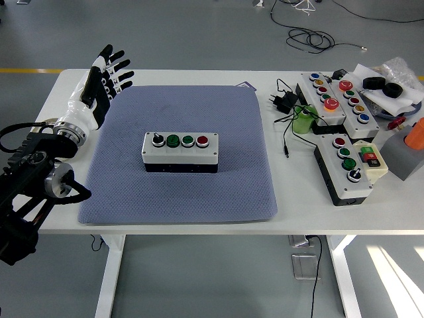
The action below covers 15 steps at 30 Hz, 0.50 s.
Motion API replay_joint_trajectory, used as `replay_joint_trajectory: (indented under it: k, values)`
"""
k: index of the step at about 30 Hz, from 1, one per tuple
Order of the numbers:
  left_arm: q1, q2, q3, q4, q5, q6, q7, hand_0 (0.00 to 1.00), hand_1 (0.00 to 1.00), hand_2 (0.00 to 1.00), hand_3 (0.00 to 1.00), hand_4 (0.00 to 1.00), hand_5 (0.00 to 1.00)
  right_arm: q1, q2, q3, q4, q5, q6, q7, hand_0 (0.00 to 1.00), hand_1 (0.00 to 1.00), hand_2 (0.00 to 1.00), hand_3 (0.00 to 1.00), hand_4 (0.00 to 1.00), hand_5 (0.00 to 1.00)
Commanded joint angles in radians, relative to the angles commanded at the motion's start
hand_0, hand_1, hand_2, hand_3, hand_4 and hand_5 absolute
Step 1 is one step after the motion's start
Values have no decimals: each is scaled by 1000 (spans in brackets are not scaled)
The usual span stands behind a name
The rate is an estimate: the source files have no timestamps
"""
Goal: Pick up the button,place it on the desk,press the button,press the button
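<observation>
A grey button box [180,152] with a black selector knob, two green buttons and a red button lies in the middle of the blue-grey mat [179,192]. My left hand [104,79] is raised over the table's left side, fingers spread and empty, well left of and beyond the box. My right arm is out of view.
At the right stand several other button boxes [346,169] [331,98], a black plug with cable [285,101], a green object [305,121], a white tray with black rings [387,89] and a grey box [404,156].
</observation>
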Motion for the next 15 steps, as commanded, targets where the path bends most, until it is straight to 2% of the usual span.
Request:
replay_joint_trajectory:
  k: [15]
  values:
    - [-7, 1, 2, 5, 0, -1, 3, 838, 872, 928, 910, 684, 998, 5, 2, 2, 0, 8, 1, 3, 787, 797, 817, 751, 412, 479]
